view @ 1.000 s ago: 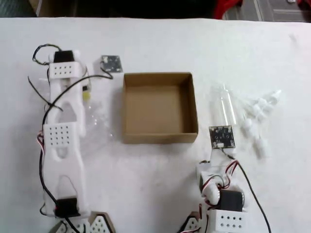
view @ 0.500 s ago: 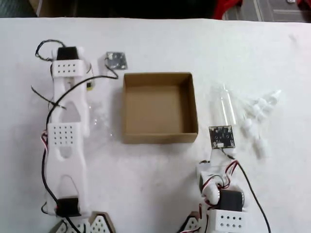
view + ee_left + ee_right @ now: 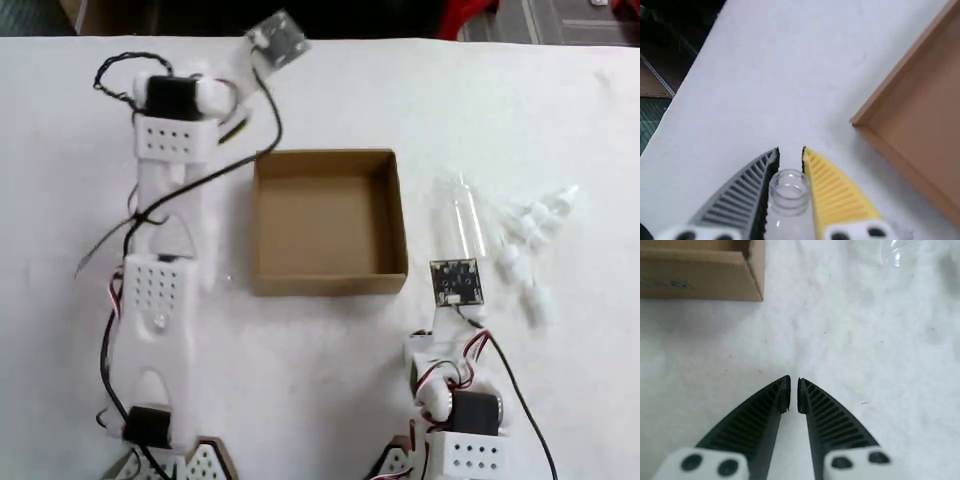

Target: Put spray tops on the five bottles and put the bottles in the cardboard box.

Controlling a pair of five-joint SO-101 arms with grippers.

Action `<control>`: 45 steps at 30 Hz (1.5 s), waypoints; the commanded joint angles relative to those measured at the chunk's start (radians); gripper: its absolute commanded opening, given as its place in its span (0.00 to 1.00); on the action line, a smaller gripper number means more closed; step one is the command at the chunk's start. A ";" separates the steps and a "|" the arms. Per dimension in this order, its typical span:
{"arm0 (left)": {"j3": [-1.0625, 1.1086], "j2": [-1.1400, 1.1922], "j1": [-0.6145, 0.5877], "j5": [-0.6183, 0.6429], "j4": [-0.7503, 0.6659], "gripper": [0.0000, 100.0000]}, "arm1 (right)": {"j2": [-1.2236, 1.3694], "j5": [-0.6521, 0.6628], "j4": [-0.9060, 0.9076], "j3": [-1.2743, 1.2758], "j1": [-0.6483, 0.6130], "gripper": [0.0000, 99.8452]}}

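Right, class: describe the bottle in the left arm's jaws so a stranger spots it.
Find the cardboard box mid-table; the left arm ends by its far left corner. The clear, capless bottle is gripped between grey and yellow jaws; another bottle lies loose right of the box.

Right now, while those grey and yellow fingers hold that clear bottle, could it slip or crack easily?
Probably light: the bottle looks clear, empty and uncapped. It might slip, since the left gripper squeezes smooth round walls, though the ribbed fingers should add grip. Cracking seems unlikely; it looks like plastic, but I can't be sure.
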 commanded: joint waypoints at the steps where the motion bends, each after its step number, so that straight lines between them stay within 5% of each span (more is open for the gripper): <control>1: -0.037 -0.153 0.076 0.187 0.014 0.02 | -0.005 -0.005 0.005 0.009 0.008 0.02; 28: -0.025 -0.615 0.166 0.316 0.020 0.02 | -0.005 -0.005 0.005 0.009 0.008 0.02; 37: 0.542 -0.955 0.275 0.354 0.009 0.02 | -0.005 -0.005 0.005 0.009 0.008 0.02; 45: 0.945 -1.239 0.302 0.348 -0.190 0.02 | -0.005 -0.005 0.005 0.009 0.008 0.02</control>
